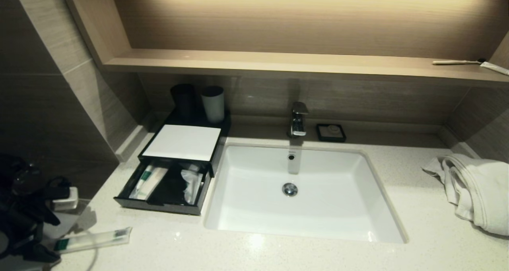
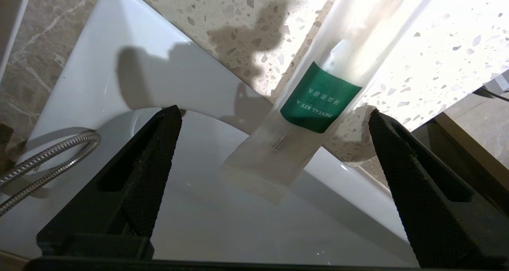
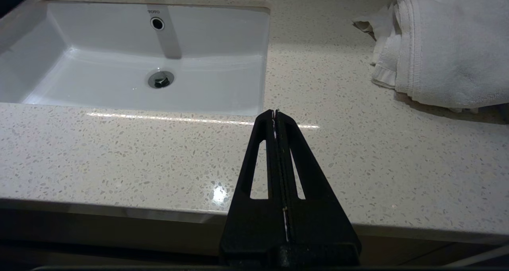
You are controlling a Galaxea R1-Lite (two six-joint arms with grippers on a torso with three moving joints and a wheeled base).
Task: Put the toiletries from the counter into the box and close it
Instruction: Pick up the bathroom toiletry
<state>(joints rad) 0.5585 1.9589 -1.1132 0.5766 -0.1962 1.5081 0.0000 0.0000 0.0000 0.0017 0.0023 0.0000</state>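
Observation:
A clear dental kit packet with a green label (image 1: 93, 239) lies on the counter's front left corner, its labelled end hanging over the edge. In the left wrist view the packet (image 2: 322, 96) is just ahead of my open, empty left gripper (image 2: 274, 112), in line with the gap between its fingers and not touching them. My left arm (image 1: 24, 215) is at the lower left. The black box (image 1: 159, 201) stands left of the sink with its drawer pulled open; a similar packet (image 1: 148, 182) and a wrapped item (image 1: 191, 183) lie inside. My right gripper (image 3: 275, 113) is shut and empty above the counter's front edge.
The white sink (image 1: 302, 223) with its faucet (image 1: 298, 120) fills the middle. A white towel (image 1: 475, 189) lies at the right. Two cups (image 1: 212, 102) stand behind the box, and a soap dish (image 1: 331, 132) sits right of the faucet. A toothbrush (image 1: 457, 62) lies on the shelf. A white fixture (image 2: 199, 223) with a metal hose (image 2: 47, 159) sits below the counter's left end.

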